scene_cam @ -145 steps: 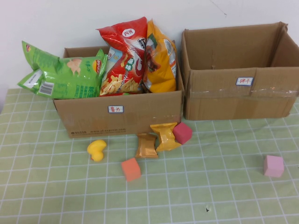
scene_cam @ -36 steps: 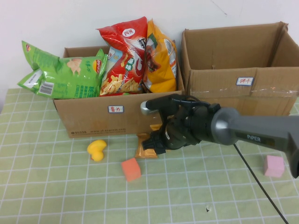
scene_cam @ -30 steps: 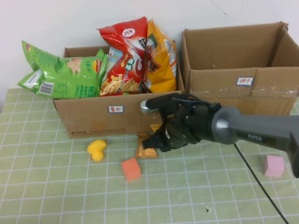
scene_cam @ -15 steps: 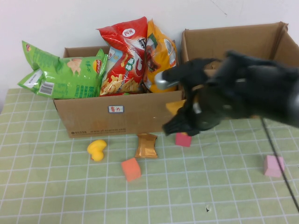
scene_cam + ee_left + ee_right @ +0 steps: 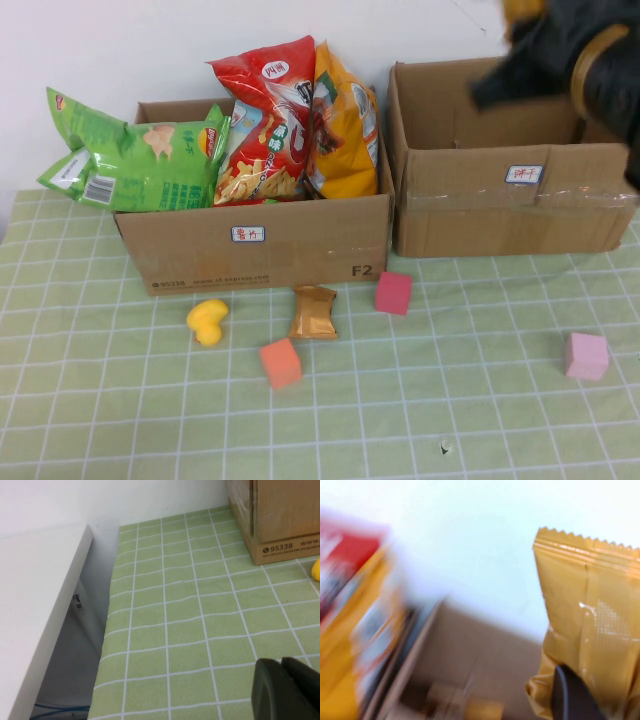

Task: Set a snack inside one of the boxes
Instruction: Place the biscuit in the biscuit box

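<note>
My right gripper [image 5: 527,22] is high at the back right, above the open right cardboard box [image 5: 510,210]. It is shut on a yellow snack packet [image 5: 592,625], and one dark finger [image 5: 570,695] presses on the packet's lower part. Only a scrap of the packet [image 5: 522,7] shows in the high view. A brown snack packet [image 5: 314,312] lies on the cloth in front of the left box [image 5: 260,245], which holds several chip bags [image 5: 270,120]. My left gripper [image 5: 289,687] is shut and empty, well above the cloth near the table's left edge, out of the high view.
A dark pink cube [image 5: 393,292], an orange cube [image 5: 280,362], a yellow toy [image 5: 208,321] and a light pink cube [image 5: 585,355] lie on the green checked cloth [image 5: 450,400]. A white shelf [image 5: 35,605] stands beside the table's left edge.
My right gripper took the yellow packet from in front of the left box and carried it up and to the right, above the right box. The dark pink cube now lies uncovered.
</note>
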You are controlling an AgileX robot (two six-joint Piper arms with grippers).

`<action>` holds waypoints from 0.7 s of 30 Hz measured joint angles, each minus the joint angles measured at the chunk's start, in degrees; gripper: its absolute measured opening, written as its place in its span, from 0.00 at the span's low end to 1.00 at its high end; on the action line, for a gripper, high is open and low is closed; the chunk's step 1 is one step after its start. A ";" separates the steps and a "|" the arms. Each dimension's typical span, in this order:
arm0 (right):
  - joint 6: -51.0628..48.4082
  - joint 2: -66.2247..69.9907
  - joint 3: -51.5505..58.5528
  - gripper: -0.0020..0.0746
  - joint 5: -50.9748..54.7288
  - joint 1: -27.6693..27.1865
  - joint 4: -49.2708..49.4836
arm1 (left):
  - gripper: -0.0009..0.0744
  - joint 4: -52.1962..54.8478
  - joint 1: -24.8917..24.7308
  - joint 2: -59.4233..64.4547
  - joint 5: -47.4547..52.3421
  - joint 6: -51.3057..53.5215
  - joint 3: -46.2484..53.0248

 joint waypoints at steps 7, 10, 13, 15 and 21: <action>22.77 8.44 -6.93 0.27 -10.86 -10.79 -9.94 | 0.01 0.00 0.00 0.00 0.00 0.00 0.00; 29.65 12.82 -9.09 0.27 -16.70 -14.49 -10.63 | 0.01 0.00 0.00 0.00 0.00 0.00 0.00; 34.52 17.11 -11.19 0.27 -22.12 -17.38 -11.23 | 0.01 0.00 0.00 0.00 0.00 0.00 0.00; 35.91 19.54 -12.16 0.27 -23.86 -18.46 -11.47 | 0.01 0.00 0.00 0.00 0.00 0.00 0.00; 38.00 23.45 -12.82 0.52 -24.93 -19.37 -11.83 | 0.01 0.00 0.00 0.00 0.00 0.00 0.00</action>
